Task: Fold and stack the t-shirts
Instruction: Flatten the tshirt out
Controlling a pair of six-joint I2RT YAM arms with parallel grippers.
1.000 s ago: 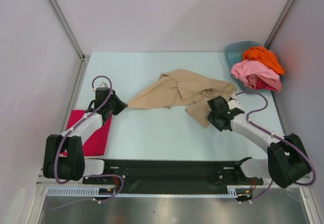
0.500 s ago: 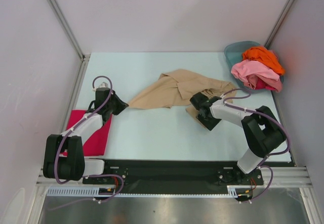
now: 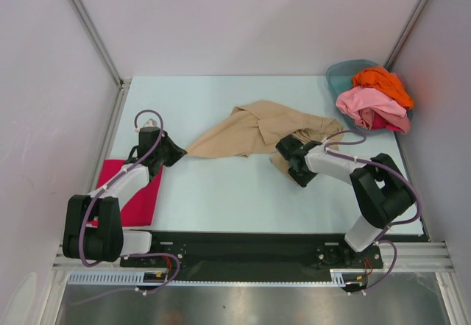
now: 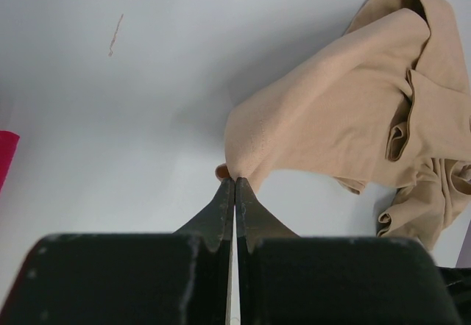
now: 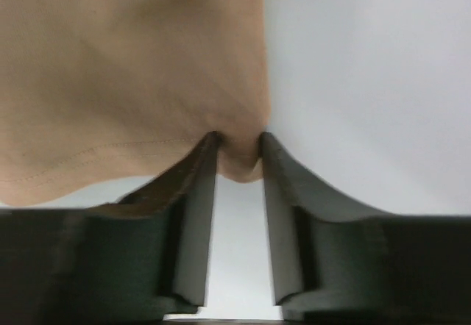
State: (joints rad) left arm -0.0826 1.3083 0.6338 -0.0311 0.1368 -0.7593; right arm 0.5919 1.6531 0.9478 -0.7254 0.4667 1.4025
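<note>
Tan t-shirt (limp, light; best taken at corners): left gripper clamps one corner, right gripper straddles the hem, grip unclear.

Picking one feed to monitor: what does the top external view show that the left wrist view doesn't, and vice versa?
Only top external: the teal basin with an orange shirt and a pink shirt, and the right tool at the near edge of the tan t-shirt. Only left wrist: a close view of the left tool shut on that shirt's corner. Both: the tan t-shirt and the magenta shirt.
</note>
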